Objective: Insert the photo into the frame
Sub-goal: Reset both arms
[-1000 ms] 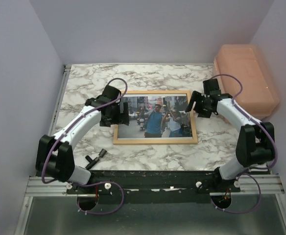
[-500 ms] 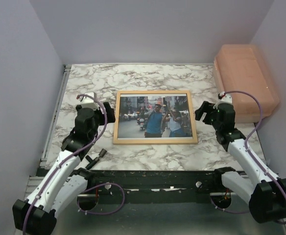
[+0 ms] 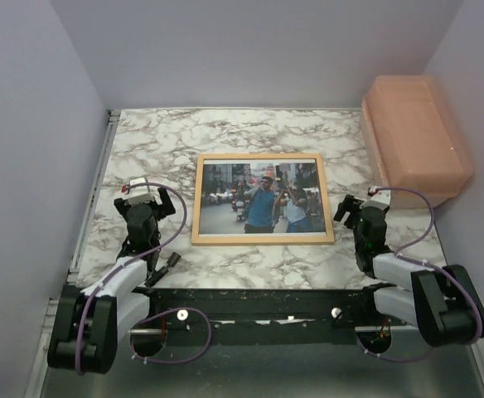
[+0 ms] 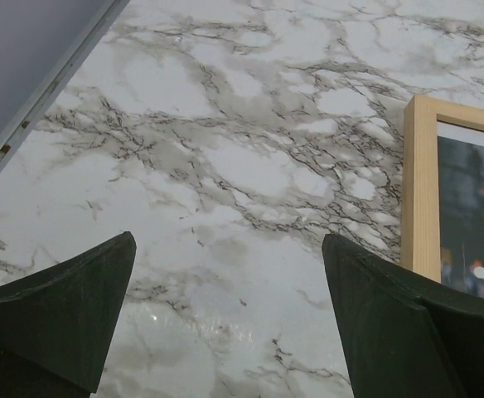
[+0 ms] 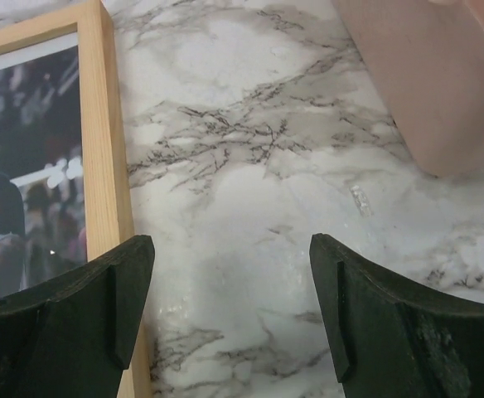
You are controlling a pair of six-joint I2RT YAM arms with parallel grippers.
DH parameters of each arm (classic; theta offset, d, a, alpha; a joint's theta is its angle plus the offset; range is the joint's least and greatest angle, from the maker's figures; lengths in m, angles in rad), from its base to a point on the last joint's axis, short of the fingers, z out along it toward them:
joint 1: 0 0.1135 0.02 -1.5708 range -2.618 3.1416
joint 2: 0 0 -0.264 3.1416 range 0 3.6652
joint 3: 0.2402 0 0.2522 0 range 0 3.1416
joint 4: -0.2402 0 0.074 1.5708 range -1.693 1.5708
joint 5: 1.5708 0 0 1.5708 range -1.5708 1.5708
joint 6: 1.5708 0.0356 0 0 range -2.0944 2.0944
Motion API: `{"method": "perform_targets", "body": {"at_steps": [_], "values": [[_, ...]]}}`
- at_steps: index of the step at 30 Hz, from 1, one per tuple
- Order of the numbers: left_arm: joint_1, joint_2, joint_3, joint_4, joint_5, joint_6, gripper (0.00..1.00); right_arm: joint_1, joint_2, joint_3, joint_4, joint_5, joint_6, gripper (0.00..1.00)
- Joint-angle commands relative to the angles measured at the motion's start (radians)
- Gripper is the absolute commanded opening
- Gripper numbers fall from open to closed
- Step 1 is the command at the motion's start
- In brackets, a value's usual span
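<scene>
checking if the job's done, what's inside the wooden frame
The thin light wooden rectangular frame holds the colour street photo of people, picture side up, filling the opening. Anything under the photo is covered and cannot be seen.

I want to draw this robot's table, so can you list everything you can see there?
frame: one, light wood, flat in the table's middle.
photo: one, colourful street picture with people, inside the frame.
box: one, pale pink, far right side.
table: one, white-grey marble.
small black part: one, near left edge; unclear what.
left claw: one, black, open, empty, left of the frame.
right claw: one, black, open, empty, right of the frame.
</scene>
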Motion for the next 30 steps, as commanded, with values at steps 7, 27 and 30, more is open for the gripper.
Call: {"method": "perform_targets", "body": {"at_steps": [7,27,30], "values": [[0.038,0.264,0.026,0.507,0.038,0.158,0.99,-0.037,0.332,0.159,0.398,-0.067,-0.104,0.84],[0.043,0.337,0.032,0.558,0.067,0.166,0.98,-0.075,0.54,0.14,0.665,-0.152,-0.13,1.0],[0.043,0.336,0.037,0.544,0.093,0.172,0.99,-0.075,0.54,0.14,0.664,-0.152,-0.13,1.0]]}}
